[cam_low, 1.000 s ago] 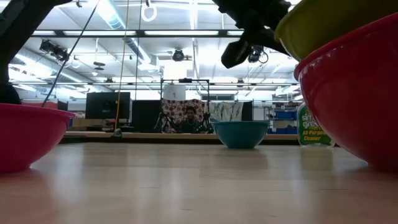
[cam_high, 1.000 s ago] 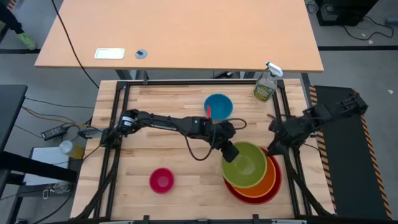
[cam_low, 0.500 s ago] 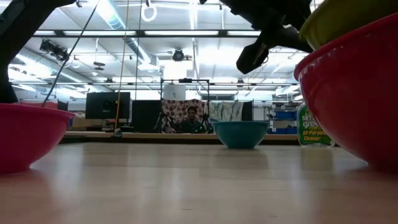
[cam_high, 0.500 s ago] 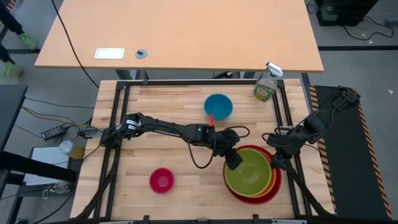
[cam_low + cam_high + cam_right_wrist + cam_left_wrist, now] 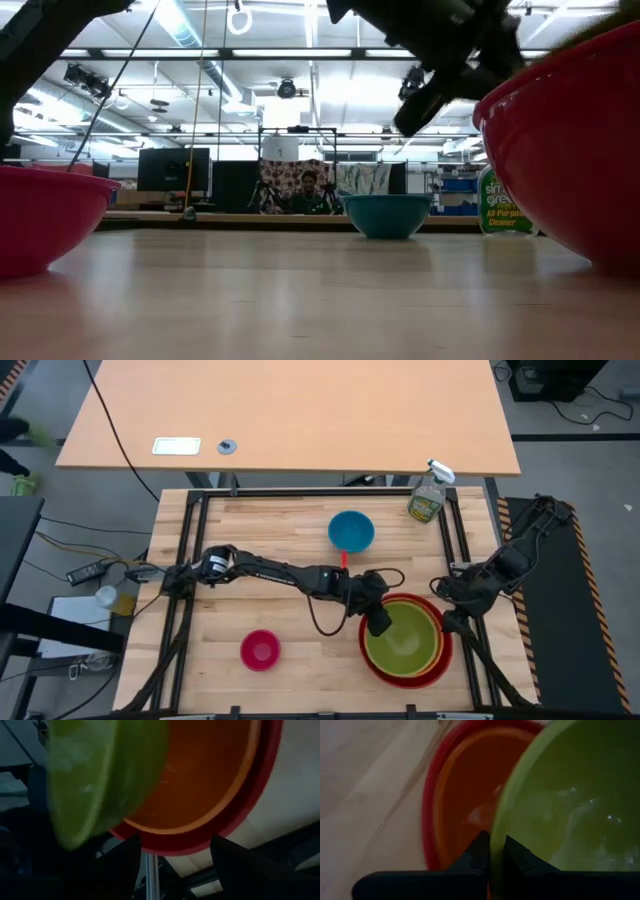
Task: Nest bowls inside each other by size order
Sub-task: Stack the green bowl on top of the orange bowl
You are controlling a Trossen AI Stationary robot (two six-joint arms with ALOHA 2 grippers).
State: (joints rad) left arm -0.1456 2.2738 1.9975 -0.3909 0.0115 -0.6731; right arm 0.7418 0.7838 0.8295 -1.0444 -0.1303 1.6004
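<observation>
The green bowl (image 5: 405,640) sits tilted inside the orange bowl (image 5: 465,810), which is nested in the red bowl (image 5: 432,666) at the table's near right. My left gripper (image 5: 377,623) is shut on the green bowl's left rim. My right gripper (image 5: 452,622) is open at the red bowl's right rim (image 5: 175,844), both fingers above it. The blue bowl (image 5: 351,531) stands on its base at the far middle. The pink bowl (image 5: 260,650) stands on its base at the near left. My left gripper pinches the green bowl's rim (image 5: 495,837) on its left side, one finger inside the bowl (image 5: 516,856) and one outside (image 5: 479,854). The fingers come slanting down from the table's left. The bowl is tilted inside the orange bowl. My right gripper: I cannot tell whether it touches the red bowl.
A clear spray bottle (image 5: 428,495) stands at the table's far right corner. Black frame rails (image 5: 190,550) run along the table's left and right sides. Bare wood lies between the pink bowl and the stack.
My left gripper has carried the green bowl toward the near right and down, from above the stack's left rim into the orange bowl; in the low view the green bowl has sunk behind the red bowl's rim. My right gripper has moved toward the near edge beside the red bowl.
</observation>
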